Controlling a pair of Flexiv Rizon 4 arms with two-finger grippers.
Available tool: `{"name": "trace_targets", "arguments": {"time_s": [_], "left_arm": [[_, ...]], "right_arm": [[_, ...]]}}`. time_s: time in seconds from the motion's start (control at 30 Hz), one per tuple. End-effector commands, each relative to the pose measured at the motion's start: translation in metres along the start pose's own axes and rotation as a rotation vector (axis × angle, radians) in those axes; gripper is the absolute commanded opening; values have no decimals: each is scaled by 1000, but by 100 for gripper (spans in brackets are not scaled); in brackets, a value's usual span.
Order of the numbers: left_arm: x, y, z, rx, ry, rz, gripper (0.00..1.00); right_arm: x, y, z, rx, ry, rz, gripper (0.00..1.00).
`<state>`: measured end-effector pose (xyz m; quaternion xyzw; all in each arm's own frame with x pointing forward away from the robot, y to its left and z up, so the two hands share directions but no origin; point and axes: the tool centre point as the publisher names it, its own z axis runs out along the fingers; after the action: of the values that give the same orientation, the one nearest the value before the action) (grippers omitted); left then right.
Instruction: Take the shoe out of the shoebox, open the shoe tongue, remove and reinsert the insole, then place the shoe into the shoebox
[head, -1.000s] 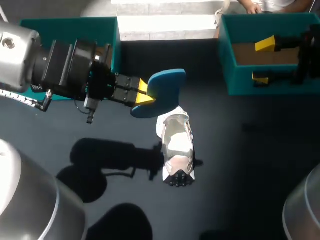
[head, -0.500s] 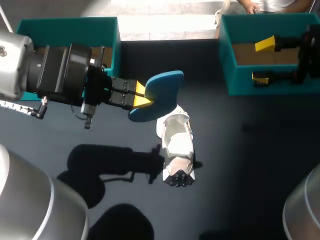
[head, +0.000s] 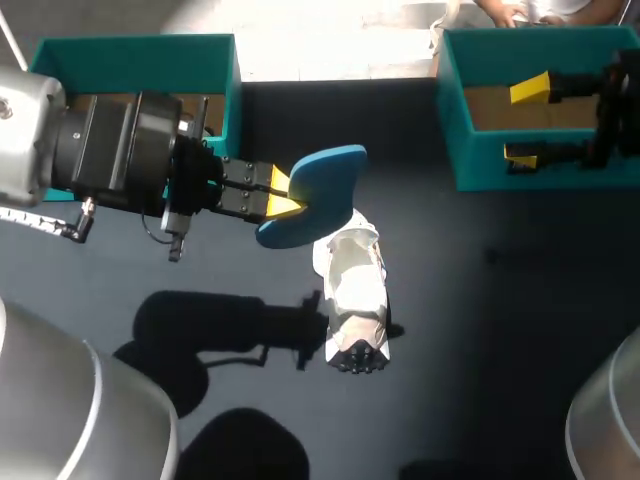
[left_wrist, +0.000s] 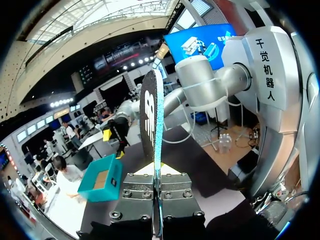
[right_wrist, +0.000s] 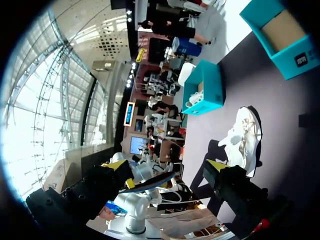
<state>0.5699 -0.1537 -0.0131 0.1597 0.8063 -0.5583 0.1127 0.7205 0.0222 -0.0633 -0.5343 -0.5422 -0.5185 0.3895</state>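
Clamped by its side edge in the left gripper (head: 285, 192), the insole (head: 318, 185) could buckle at the shoe (head: 355, 300)'s seemingly narrow mouth; the right gripper (head: 525, 122)'s fingers stand apart.

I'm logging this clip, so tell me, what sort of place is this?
Probably a robot workbench set up for shoe handling: a white shoe lies on the dark table, an open teal shoebox stands near its far edge, and the left end effector holds a blue insole.
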Motion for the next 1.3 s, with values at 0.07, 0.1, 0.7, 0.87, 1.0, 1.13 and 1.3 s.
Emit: {"name": "trace_targets", "arguments": {"time_s": [0.07,0.1,0.7,0.87,1.0,1.13,1.3], "left_arm": [[1,0,0,-2,-1,0,0],[1,0,0,-2,-1,0,0],[-48,30,10,38,-86,701,0],[-47,23,12,75,-123,945,0],[-47,23,12,80,-128,973,0],[-47,23,12,80,-128,973,0],[-47,23,12,80,-128,973,0]], "right_arm": [[0,2,2,1,0,-1,100],[0,2,2,1,0,-1,100],[0,2,2,1,0,-1,100],[0,2,2,1,0,-1,100],[0,2,2,1,0,-1,100],[0,2,2,1,0,-1,100],[0,2,2,1,0,-1,100]]}}
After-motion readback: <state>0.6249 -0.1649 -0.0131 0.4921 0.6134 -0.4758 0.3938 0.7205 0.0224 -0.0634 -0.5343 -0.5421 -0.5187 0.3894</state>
